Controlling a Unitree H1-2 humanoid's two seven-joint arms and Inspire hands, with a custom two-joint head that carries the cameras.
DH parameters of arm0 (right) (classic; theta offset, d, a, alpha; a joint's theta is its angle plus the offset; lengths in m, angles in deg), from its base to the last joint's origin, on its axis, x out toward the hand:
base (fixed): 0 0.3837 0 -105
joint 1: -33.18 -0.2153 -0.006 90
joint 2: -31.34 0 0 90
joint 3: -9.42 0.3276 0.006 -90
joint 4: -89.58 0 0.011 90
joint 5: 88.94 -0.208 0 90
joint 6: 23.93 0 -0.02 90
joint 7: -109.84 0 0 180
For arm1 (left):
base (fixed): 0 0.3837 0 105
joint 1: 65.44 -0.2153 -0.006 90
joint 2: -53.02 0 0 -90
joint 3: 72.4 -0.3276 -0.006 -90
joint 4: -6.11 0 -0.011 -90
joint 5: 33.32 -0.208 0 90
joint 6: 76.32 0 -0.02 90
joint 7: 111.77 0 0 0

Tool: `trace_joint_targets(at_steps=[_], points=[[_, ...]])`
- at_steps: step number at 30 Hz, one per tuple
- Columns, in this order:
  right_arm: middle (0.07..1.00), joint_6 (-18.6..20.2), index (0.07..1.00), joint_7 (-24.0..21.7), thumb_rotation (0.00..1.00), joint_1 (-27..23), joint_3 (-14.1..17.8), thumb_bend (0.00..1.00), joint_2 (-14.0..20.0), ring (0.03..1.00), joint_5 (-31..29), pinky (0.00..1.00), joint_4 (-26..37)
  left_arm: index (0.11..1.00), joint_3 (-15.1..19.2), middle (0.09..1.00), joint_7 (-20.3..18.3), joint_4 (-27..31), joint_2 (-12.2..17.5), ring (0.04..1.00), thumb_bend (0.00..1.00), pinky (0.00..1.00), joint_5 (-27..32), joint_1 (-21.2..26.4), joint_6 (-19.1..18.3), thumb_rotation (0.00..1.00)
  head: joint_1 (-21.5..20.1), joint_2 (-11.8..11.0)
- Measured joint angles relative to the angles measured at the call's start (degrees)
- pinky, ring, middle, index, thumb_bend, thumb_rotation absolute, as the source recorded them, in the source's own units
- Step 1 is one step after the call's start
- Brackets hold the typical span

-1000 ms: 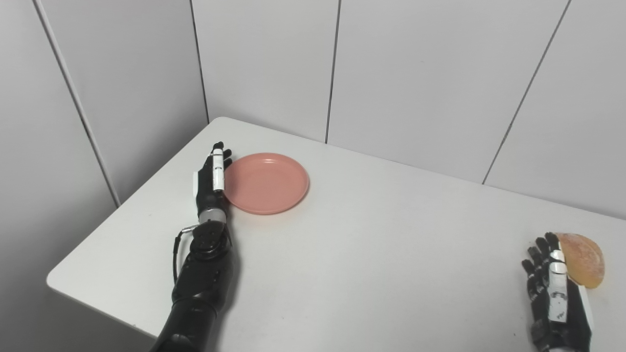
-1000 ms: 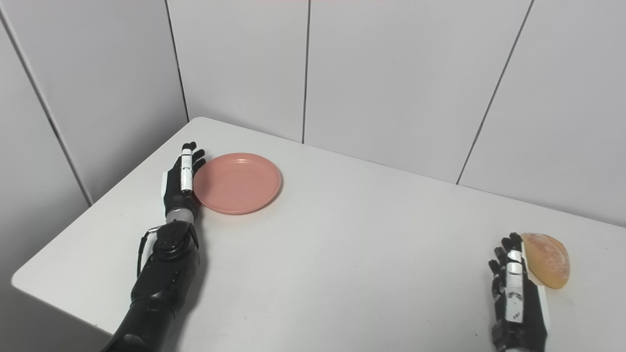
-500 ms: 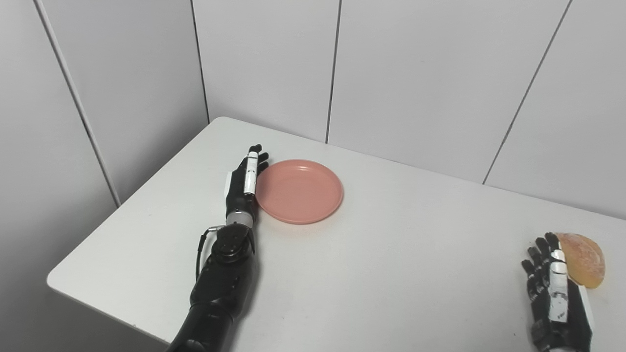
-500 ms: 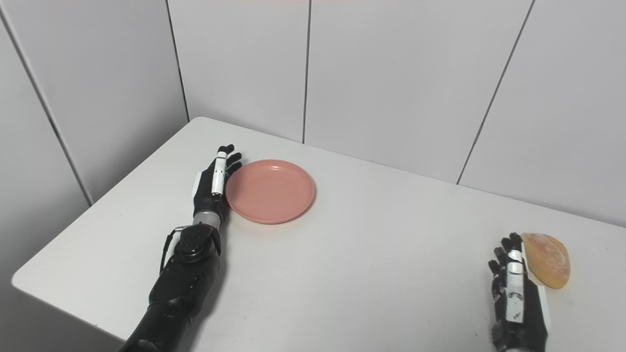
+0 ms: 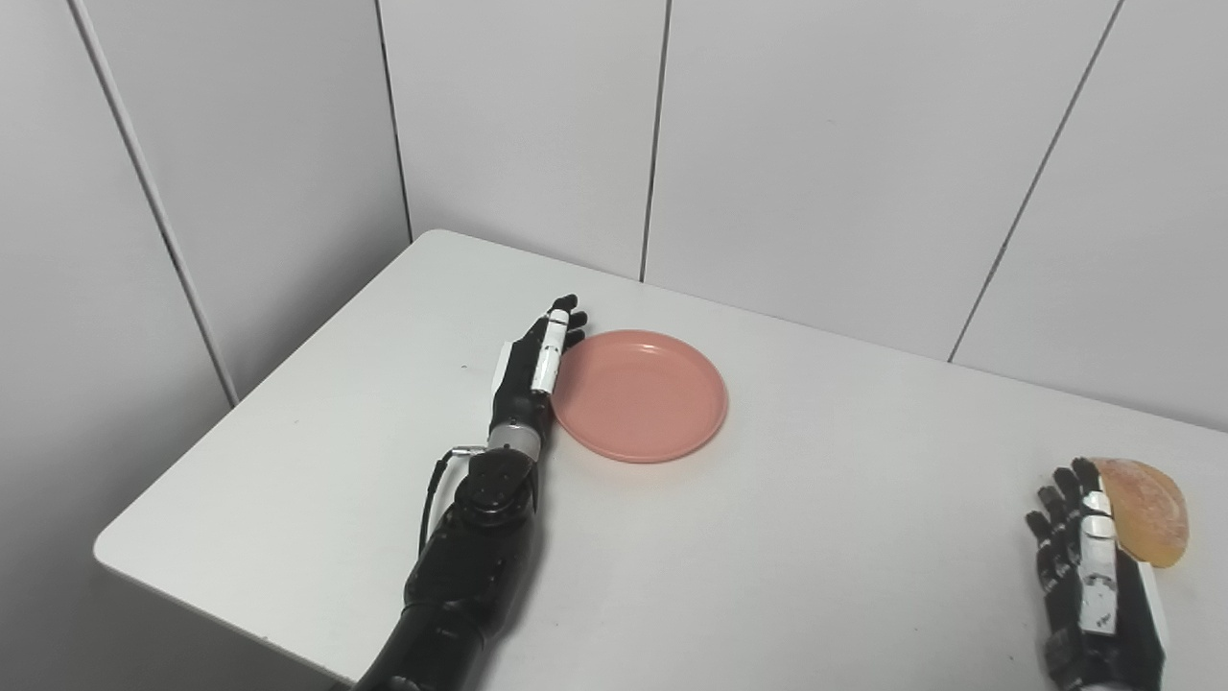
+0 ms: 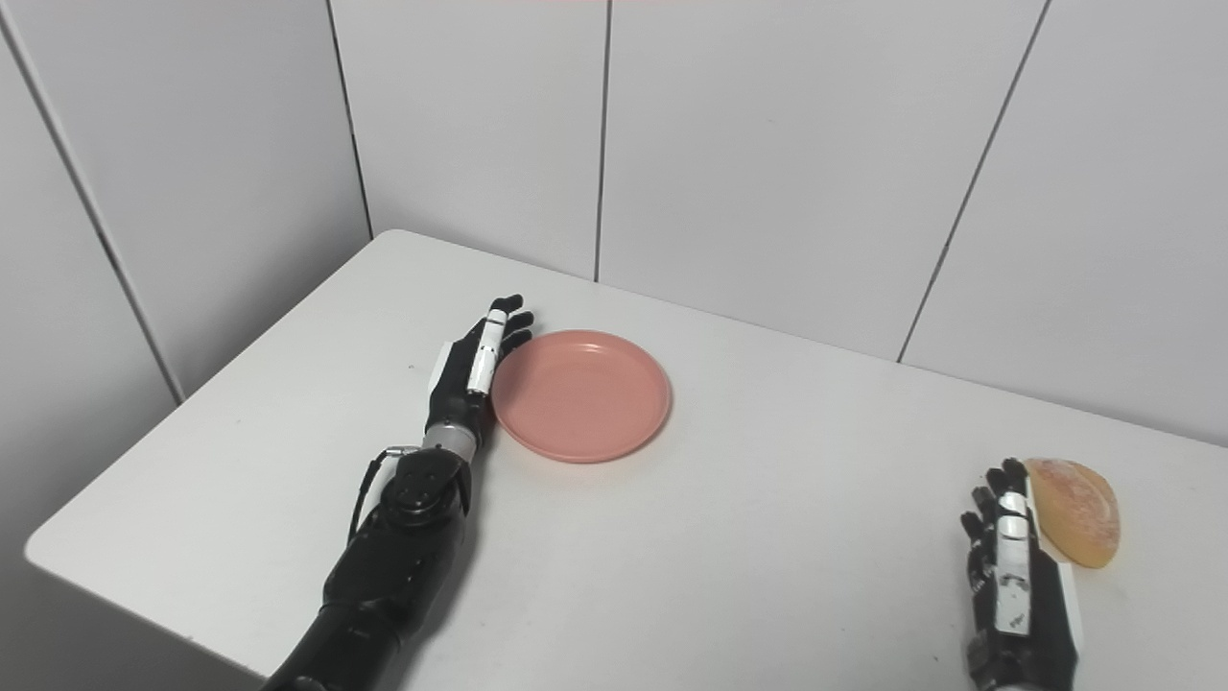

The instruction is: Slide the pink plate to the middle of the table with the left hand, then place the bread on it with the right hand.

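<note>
White wall panels back the white table (image 5: 767, 537). On it, the left hand (image 5: 532, 369) lies edge-on, fingers straight and together, holding nothing, pressed to the left rim of the pink plate (image 5: 641, 395) left of centre. At bottom right, the right hand (image 6: 1012, 571) stands flat, fingers extended, holding nothing, just beside the bread (image 6: 1079, 512). Both views show the same; contact there is unclear.

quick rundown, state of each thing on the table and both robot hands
pink plate: upright, empty, flat on the table, left of centre
bread: on the table near the right edge, not lifted
left robot hand: open, fingers straight, its side against the plate's left rim
right robot hand: open, next to the bread, not gripping it
table: white, holds the plate and bread
</note>
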Motion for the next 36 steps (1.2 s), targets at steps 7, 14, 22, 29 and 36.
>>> trace_joint_targets(at_steps=[7,14,22,29,36], points=[[1.0,-0.03,1.0,0.02,0.92,-0.29,0.07,0.61,-0.03,1.0,-0.24,1.0,-1.27,0.844,-1.92,0.86,-0.89,-0.04,-0.33,0.877,0.45,0.87,-0.82,0.01,-0.04,1.0,-2.55,0.71],[1.0,-0.04,1.0,0.32,0.94,-0.64,-0.22,0.64,-0.23,0.997,0.79,1.0,-1.67,0.838,-3.55,0.851,-1.07,-0.37,-1.22,0.867,0.43,0.87,-3.12,0.12,0.0,1.0,-5.18,1.5],[0.994,-0.03,1.0,2.17,0.91,-0.71,-0.64,0.73,-1.81,0.991,2.4,1.0,-1.53,0.845,-4.51,0.863,-4.63,0.74,-1.97,0.875,0.41,0.86,-1.61,-0.01,-1.37,1.0,-8.53,2.73],[0.991,-0.03,1.0,3.73,0.87,-0.76,-0.81,0.7,-3.27,0.967,3.5,1.0,-1.42,0.855,-5.29,0.862,-6.69,2.81,-2.88,0.871,0.39,0.9,-1.02,-0.88,-2.51,1.0,-12.4,3.61],[0.991,-0.03,1.0,4.44,0.86,-0.76,-1.25,0.67,-4.61,0.97,4.38,1.0,-1.27,0.866,-5.7,0.87,-8.29,5.14,-3.66,0.878,0.4,0.9,-0.45,-2.2,-4.09,1.0,-18.37,4.84]])
